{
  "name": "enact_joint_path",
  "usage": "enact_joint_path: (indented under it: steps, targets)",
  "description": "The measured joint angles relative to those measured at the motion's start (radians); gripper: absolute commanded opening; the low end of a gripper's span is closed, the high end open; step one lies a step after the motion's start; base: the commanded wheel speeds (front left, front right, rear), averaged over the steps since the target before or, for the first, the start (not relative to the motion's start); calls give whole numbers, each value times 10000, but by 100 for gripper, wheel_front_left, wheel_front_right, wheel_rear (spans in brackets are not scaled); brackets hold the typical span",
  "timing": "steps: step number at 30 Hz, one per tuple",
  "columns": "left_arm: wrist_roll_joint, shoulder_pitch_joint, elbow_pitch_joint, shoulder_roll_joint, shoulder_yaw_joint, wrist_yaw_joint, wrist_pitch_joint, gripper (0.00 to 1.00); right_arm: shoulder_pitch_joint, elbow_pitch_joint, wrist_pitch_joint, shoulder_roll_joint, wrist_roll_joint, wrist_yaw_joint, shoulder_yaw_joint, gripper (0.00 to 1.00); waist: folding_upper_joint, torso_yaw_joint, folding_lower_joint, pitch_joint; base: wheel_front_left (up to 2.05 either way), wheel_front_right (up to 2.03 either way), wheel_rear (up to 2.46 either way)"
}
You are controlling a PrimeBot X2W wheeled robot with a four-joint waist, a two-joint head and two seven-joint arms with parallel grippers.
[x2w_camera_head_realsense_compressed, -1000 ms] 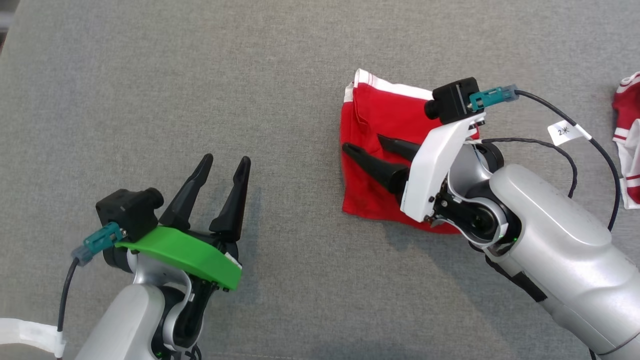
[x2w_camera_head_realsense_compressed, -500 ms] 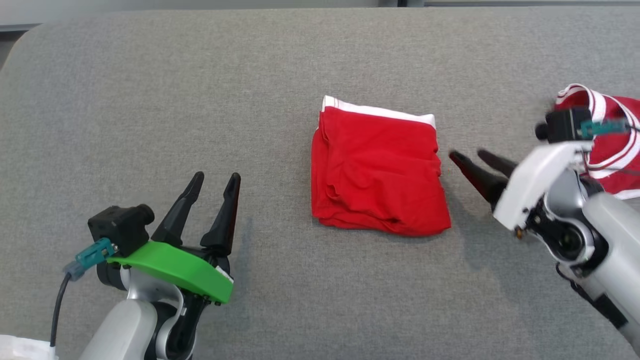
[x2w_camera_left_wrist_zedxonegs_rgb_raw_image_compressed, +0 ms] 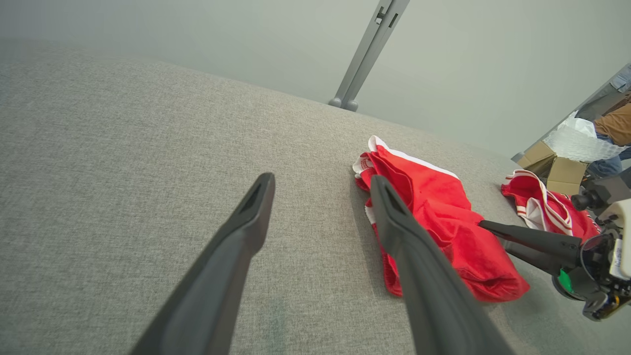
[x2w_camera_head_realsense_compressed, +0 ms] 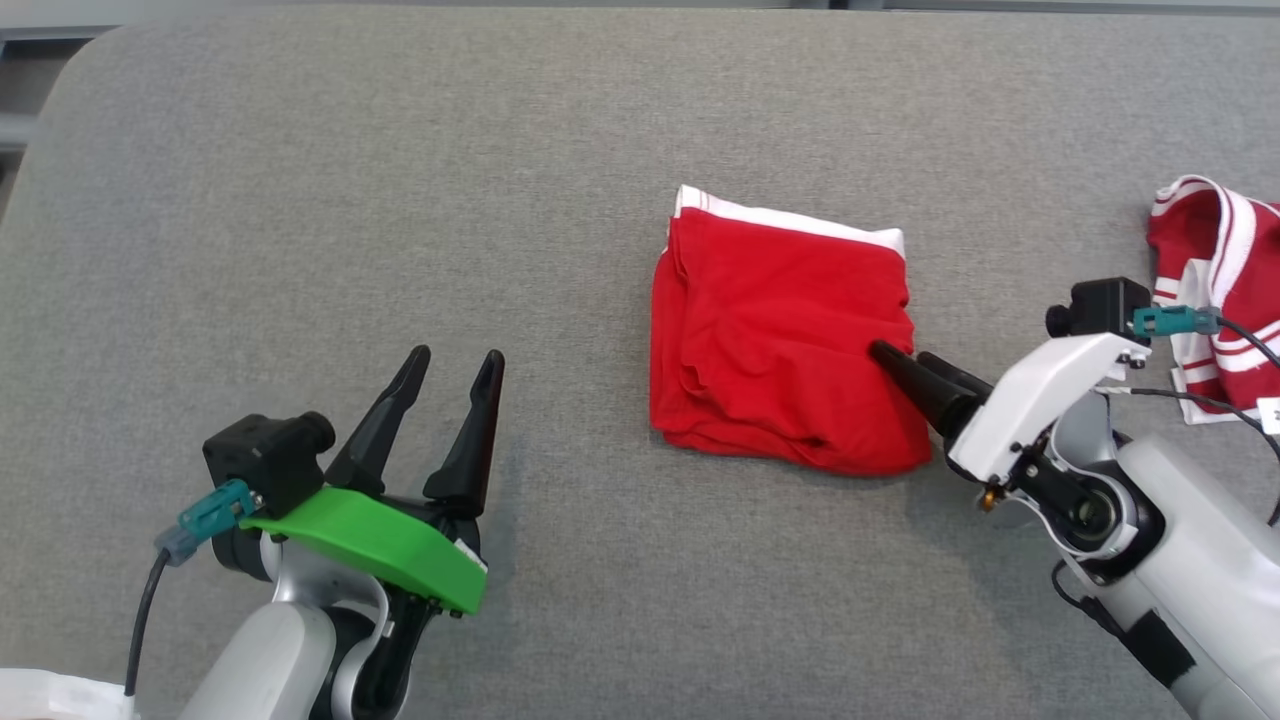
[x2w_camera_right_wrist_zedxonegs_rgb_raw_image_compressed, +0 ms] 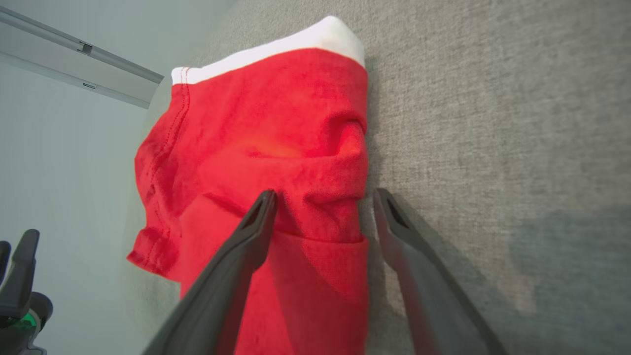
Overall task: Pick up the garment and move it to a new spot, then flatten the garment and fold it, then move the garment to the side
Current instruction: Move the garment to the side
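Observation:
The garment (x2w_camera_head_realsense_compressed: 770, 350) is a red pair of shorts with a white waistband, folded into a rough square on the grey padded surface (x2w_camera_head_realsense_compressed: 400, 180). My right gripper (x2w_camera_head_realsense_compressed: 902, 355) is open at its right edge. In the right wrist view the right gripper (x2w_camera_right_wrist_zedxonegs_rgb_raw_image_compressed: 325, 195) straddles a raised fold of the garment (x2w_camera_right_wrist_zedxonegs_rgb_raw_image_compressed: 266, 133), one finger over the cloth and one beside it. My left gripper (x2w_camera_head_realsense_compressed: 456, 355) stands open and empty at the lower left, well apart from the garment. The left wrist view shows the left gripper (x2w_camera_left_wrist_zedxonegs_rgb_raw_image_compressed: 321, 178), the garment (x2w_camera_left_wrist_zedxonegs_rgb_raw_image_compressed: 443, 217) and the right gripper (x2w_camera_left_wrist_zedxonegs_rgb_raw_image_compressed: 493, 232).
A second red garment with white stripes (x2w_camera_head_realsense_compressed: 1215, 290) lies crumpled at the far right, also seen as the striped garment (x2w_camera_left_wrist_zedxonegs_rgb_raw_image_compressed: 542, 207). Beyond the surface's edge are a grey post (x2w_camera_left_wrist_zedxonegs_rgb_raw_image_compressed: 365, 54), cardboard boxes (x2w_camera_left_wrist_zedxonegs_rgb_raw_image_compressed: 557, 167) and a person's brown sleeve (x2w_camera_left_wrist_zedxonegs_rgb_raw_image_compressed: 613, 125).
The head view has shifted. My right gripper left the top of the garment, drew back to the right, then returned to its right edge, open throughout. The left arm has stayed put.

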Motion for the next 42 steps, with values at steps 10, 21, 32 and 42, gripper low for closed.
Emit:
enact_joint_path:
  steps: [10,21,32,42]
  targets:
    - [96,5,217,178,364,8,-205,100,-1332,472,385,447,-217,543,514,0,0,249,0,-78,0,0,0]
    - [58,647,443,211,746,98,-412,100,-1947,-121,1733,-2288,-625,633,130,0,0,-344,0,-421,0,0,0]
    - [-188,824,102,-245,648,102,-403,100,-1936,407,2581,-4719,-115,25,-1344,0,0,-705,0,-213,0,0,0]
    - [-71,809,-77,-385,410,128,-232,100,-1785,988,2847,-5678,-1287,-90,-974,100,0,-676,0,341,0,0,0]
